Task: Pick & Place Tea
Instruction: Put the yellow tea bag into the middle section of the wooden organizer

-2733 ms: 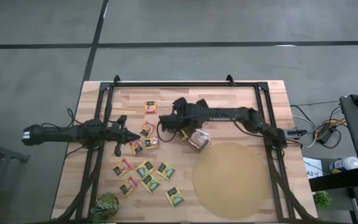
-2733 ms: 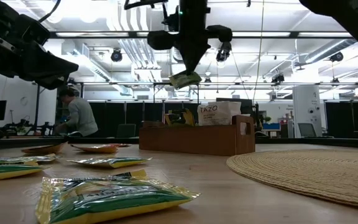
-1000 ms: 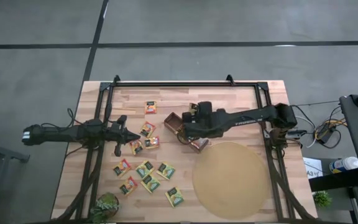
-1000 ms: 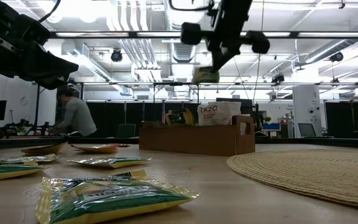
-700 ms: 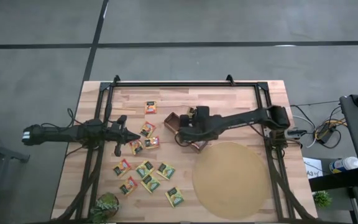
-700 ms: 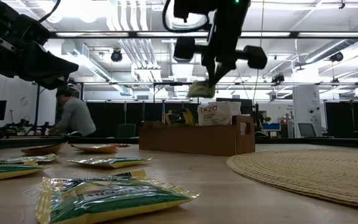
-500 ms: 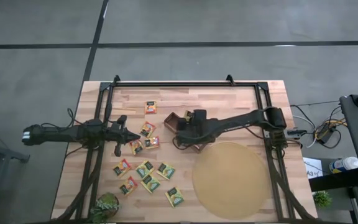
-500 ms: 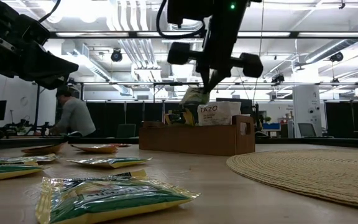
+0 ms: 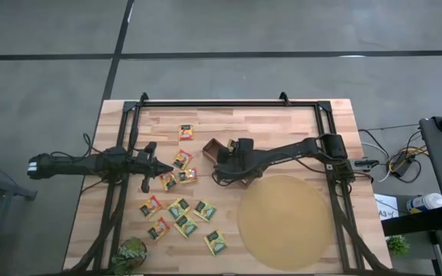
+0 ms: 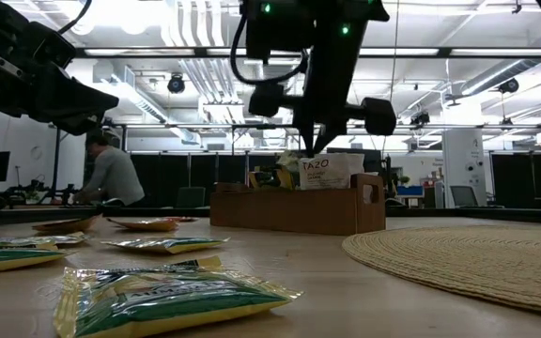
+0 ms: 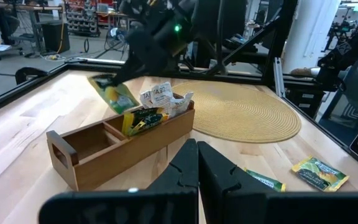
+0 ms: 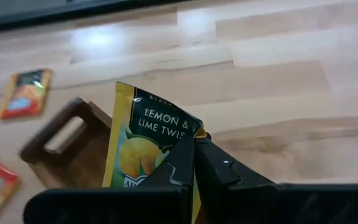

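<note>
From above I can't see what my right gripper (image 9: 222,163) carries; it sits over the box (image 9: 229,161), arm hiding most of it. The right wrist view fills that in: the fingers (image 12: 219,167) are pinched shut on a sachet (image 12: 148,143), yellow with a black top printed "Lemon & Lime Twist", hanging over the box's handle end. The left wrist view shows that sachet tilted above the box, with other sachets standing in the compartments farther along. Loose sachets lie on the table left of the box. My left gripper (image 9: 162,169), closed and empty, waits left of the box.
</note>
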Available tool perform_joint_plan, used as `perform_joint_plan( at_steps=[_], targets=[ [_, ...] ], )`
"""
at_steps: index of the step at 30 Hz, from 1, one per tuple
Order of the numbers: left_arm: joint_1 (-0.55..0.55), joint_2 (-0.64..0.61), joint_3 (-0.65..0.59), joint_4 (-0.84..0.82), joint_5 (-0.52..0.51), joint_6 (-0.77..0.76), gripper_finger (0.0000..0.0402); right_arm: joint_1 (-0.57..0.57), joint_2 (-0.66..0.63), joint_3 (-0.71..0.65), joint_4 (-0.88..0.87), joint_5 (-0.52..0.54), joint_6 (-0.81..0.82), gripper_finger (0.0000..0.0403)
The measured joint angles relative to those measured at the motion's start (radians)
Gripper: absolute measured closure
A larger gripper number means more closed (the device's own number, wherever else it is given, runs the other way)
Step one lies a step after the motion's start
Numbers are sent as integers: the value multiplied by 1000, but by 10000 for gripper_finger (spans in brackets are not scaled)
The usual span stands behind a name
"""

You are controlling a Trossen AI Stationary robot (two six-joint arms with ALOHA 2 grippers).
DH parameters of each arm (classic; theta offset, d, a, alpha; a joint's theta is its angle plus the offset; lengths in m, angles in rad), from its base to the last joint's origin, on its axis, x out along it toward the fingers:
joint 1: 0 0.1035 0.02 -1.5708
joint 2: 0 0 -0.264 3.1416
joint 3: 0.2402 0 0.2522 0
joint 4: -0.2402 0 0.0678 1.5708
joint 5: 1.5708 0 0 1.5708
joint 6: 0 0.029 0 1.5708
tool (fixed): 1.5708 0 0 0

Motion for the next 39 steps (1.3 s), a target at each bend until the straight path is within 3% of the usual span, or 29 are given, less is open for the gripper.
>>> perform_joint_plan(
  at_steps=[39],
  targets=[
    [0, 0, 0, 0, 0, 0, 402, -1, 3, -14, -22, -78, 46, 394]
  ],
)
